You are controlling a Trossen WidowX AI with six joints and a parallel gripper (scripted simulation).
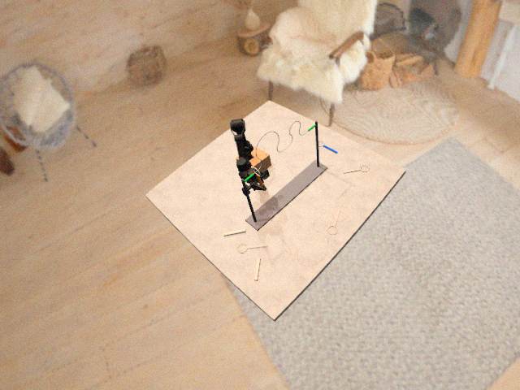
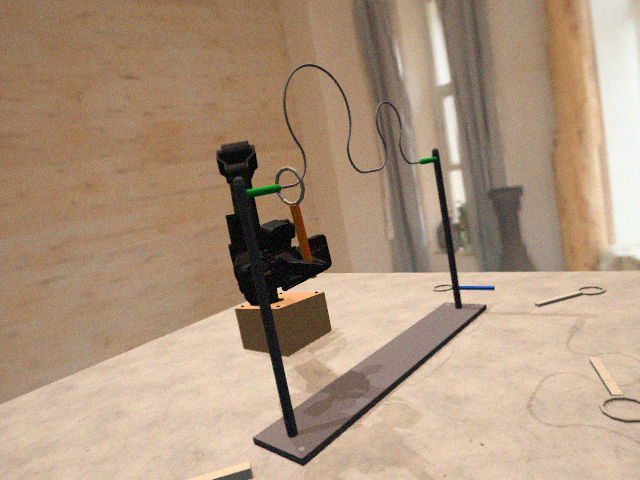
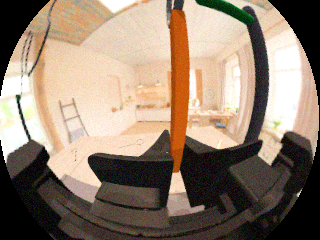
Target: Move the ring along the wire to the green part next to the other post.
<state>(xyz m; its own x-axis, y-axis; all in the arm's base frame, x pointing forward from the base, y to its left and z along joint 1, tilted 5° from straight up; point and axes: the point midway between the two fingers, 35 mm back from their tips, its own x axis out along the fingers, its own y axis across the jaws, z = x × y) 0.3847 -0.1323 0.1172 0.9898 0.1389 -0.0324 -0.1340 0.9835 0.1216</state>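
Note:
The ring (image 2: 292, 204) is around the wire at the inner end of the near post's green part (image 2: 262, 191) (image 1: 249, 177) (image 3: 225, 9), where the thin grey wire (image 2: 309, 65) begins. Its orange handle (image 2: 301, 232) (image 1: 260, 180) (image 3: 179, 90) points down, slightly tilted. My gripper (image 2: 310, 262) (image 3: 170, 132) is shut on the lower part of the handle. Whether the ring touches the wire cannot be told. The other green part (image 2: 428, 160) (image 1: 312, 127) is at the far post (image 2: 447, 232) (image 1: 317, 145).
The near post (image 2: 268, 320) (image 1: 249, 203) stands close beside my arm. Both posts rise from a grey base strip (image 2: 408, 351). The wire has tall bends between them. A wooden block (image 2: 284, 330) is under the arm. A blue stick (image 2: 476, 287) (image 1: 330, 149) and several pale pieces lie on the table.

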